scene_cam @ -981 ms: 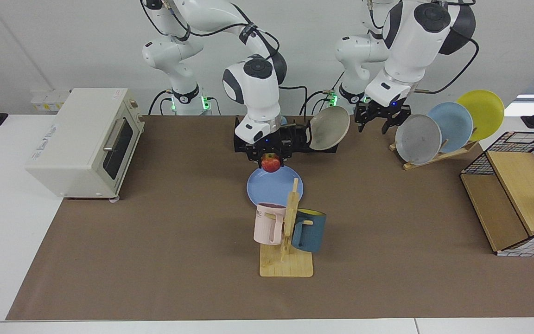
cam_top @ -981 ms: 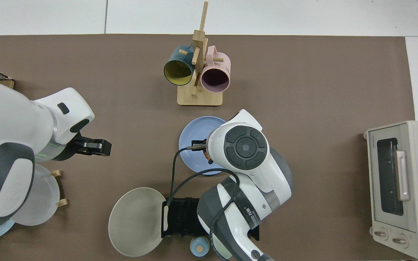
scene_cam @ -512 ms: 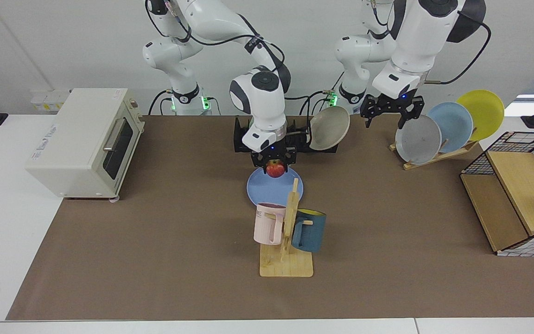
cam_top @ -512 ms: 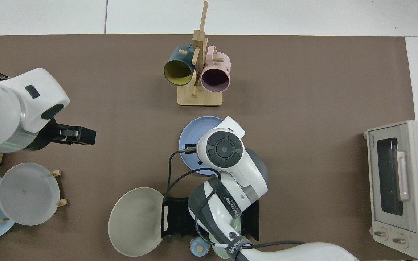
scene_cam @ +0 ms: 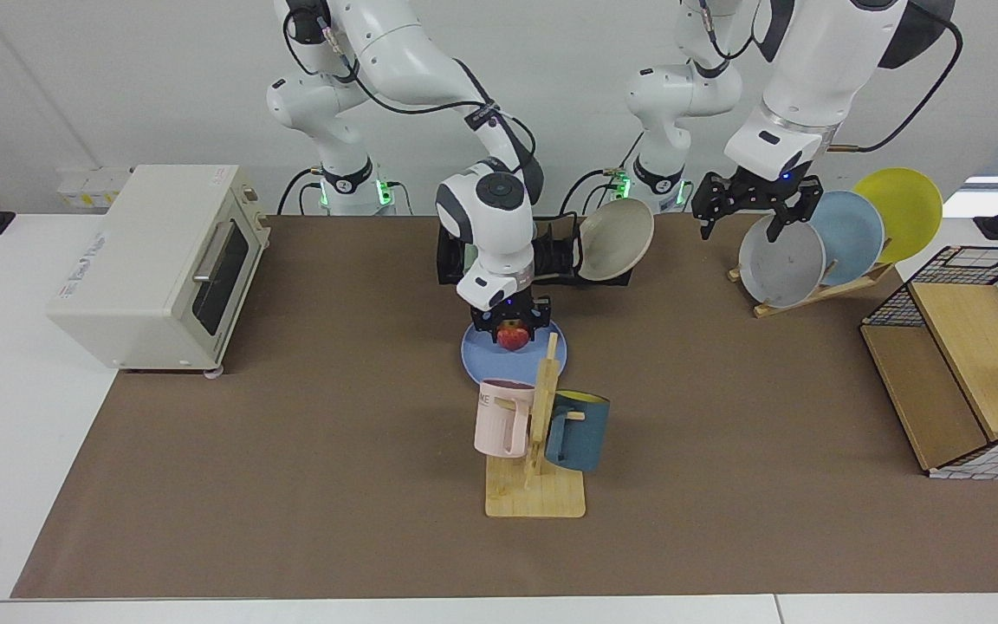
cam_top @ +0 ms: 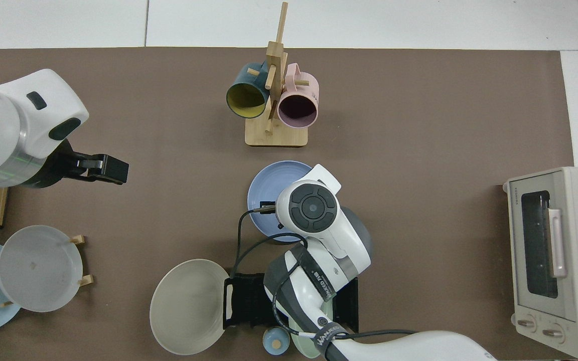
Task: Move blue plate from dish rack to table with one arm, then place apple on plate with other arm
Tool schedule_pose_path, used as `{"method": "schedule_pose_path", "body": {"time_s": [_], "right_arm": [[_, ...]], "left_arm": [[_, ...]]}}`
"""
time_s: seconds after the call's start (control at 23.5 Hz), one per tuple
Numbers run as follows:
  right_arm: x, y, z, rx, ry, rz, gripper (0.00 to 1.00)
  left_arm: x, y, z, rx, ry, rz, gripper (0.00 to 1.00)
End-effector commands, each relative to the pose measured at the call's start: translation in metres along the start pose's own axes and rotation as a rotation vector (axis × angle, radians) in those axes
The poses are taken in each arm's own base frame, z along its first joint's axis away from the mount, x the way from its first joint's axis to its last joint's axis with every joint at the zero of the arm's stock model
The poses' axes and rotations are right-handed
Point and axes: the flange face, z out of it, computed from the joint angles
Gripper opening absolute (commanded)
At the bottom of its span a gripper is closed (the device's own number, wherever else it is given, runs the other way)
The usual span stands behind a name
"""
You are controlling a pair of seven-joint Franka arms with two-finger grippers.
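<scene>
The apple (scene_cam: 512, 334) is gripped by the right gripper (scene_cam: 512, 329) low over the blue plate (scene_cam: 483, 355), which lies flat on the table (scene_cam: 291, 451) at six o'clock of the dish rack (scene_cam: 555, 260); contact cannot be told. The left gripper (scene_cam: 754, 212) is held with fingers spread, empty, above the grey plate (scene_cam: 778, 264) at three o'clock.

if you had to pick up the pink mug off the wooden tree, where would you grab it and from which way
Likely by the rim wall of the pink mug, coming from above. In the top view its mouth opens toward the camera, so one finger could go inside and one outside. Its handle is hooked on a peg of the mug tree, so keep to the side away from the post.
</scene>
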Motion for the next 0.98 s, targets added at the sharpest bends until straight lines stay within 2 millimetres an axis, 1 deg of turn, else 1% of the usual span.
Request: {"method": "schedule_pose_path", "body": {"time_s": [0.0,0.09,0.17,0.26,0.3,0.34,0.43,0.47,0.51,0.6,0.64,0.77,0.85,0.94], "right_arm": [[0.002,0.0,-0.002,0.023,0.014,0.036,1.0],[0.005,-0.001,-0.012,0.023,0.006,0.043,1.0],[0.012,-0.004,-0.029,0.02,-0.006,0.05,1.0],[0.022,-0.003,-0.046,0.012,-0.013,0.057,1.0],[0.026,0.002,-0.055,0.009,-0.014,0.065,1.0],[0.032,0.01,-0.068,0.014,-0.005,0.07,1.0],[0.046,0.036,-0.095,0.02,0.026,0.093,1.0],[0.055,0.055,-0.11,0.017,0.034,0.099,1.0],[0.063,0.075,-0.123,0.014,0.036,0.078,1.0],[0.071,0.104,-0.143,0.007,0.036,0.016,1.0],[0.075,0.118,-0.151,0.001,0.034,-0.007,1.0],[0.088,0.172,-0.172,-0.016,0.029,-0.05,1.0],[0.093,0.201,-0.184,-0.021,0.018,-0.097,1.0],[0.093,0.227,-0.202,-0.029,0.002,-0.139,1.0]], "left_arm": [[-0.007,-0.004,-0.006,0.029,-0.024,-0.012,1.0],[-0.01,-0.004,-0.009,0.031,-0.026,-0.012,1.0],[-0.016,-0.004,-0.02,0.033,-0.006,-0.013,1.0],[-0.02,-0.003,-0.028,0.035,0.009,-0.012,1.0],[-0.022,-0.002,-0.031,0.035,0.015,-0.013,1.0],[-0.023,-0.003,-0.033,0.035,0.018,-0.014,1.0],[-0.023,-0.003,-0.033,0.036,0.019,-0.016,1.0],[-0.023,-0.004,-0.033,0.036,0.018,-0.017,1.0],[-0.023,-0.004,-0.033,0.036,0.018,-0.017,1.0],[-0.024,-0.004,-0.034,0.037,0.019,-0.019,1.0],[-0.025,-0.004,-0.034,0.038,0.013,-0.022,1.0],[-0.031,-0.007,-0.034,0.042,-0.018,-0.03,1.0],[-0.032,-0.009,-0.033,0.043,-0.028,-0.031,1.0],[-0.033,-0.009,-0.035,0.043,-0.023,-0.031,1.0]]}}
